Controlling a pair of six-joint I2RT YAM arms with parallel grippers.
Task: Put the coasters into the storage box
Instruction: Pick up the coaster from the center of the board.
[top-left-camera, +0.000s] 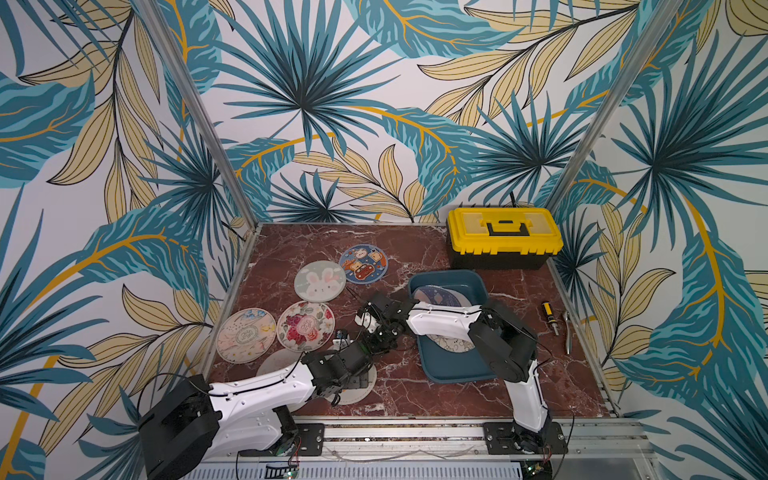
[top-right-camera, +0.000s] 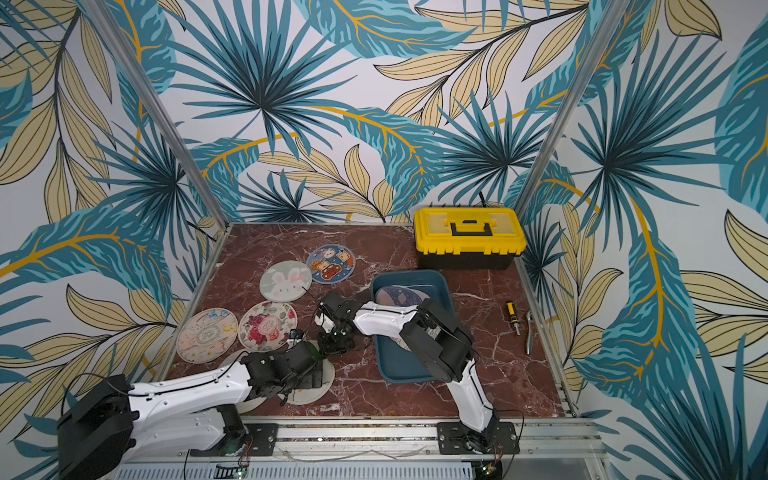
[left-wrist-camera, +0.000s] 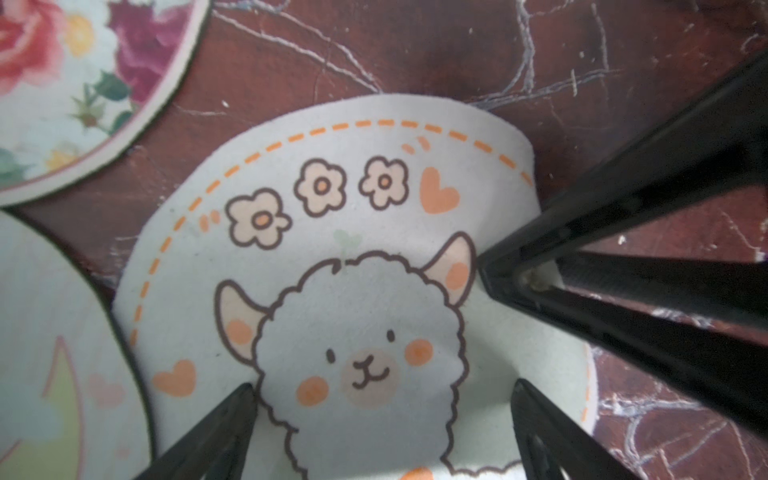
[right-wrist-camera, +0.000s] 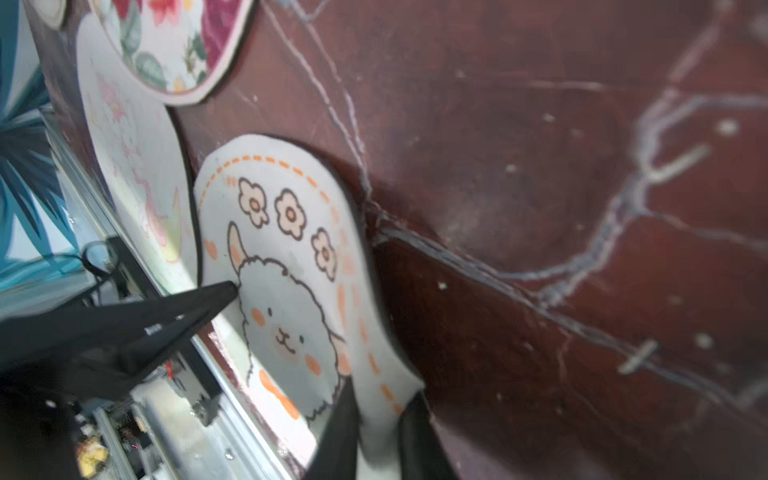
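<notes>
A red-brown marble table (top-left-camera: 415, 249) is enclosed by walls papered with teal and tan leaves. Two white-and-black robot arms reach in from its near edge.

A black toolbox with a yellow lid (top-left-camera: 504, 232) sits in the far right corner. The storage box (top-left-camera: 440, 365), a shallow dark teal bin with no lid, sits right of the table's middle and shows in both top views (top-right-camera: 399, 365). Coasters already lie inside it, a bluish one (top-left-camera: 436, 297) uppermost at its far end. The right arm crosses above the bin.

Four more coasters lie flat on the left half of the table:
- a blue cartoon-animal one (top-left-camera: 363, 264), farthest back
- a pale bunny one (top-left-camera: 320, 281), just beside it
- a rose-printed one (top-left-camera: 305, 326)
- a pale pink one (top-left-camera: 247, 334), towards the left edge

Close to the near edge, left of the bin, lies a cream coaster printed with a fluffy sheep (left-wrist-camera: 353, 332). A faint pastel coaster (left-wrist-camera: 50, 374) lies next to it.

The right gripper (right-wrist-camera: 382, 399) is clenched on the sheep coaster's rim, which bends upward there. The left gripper (left-wrist-camera: 384, 384) is released, its jaws spread wide over the sheep's face. One fingertip (right-wrist-camera: 224, 291) is at the print.

A yellow-and-black screwdriver (top-left-camera: 549, 318) and a slim metal tool (top-left-camera: 567, 332) lie near the right edge.
</notes>
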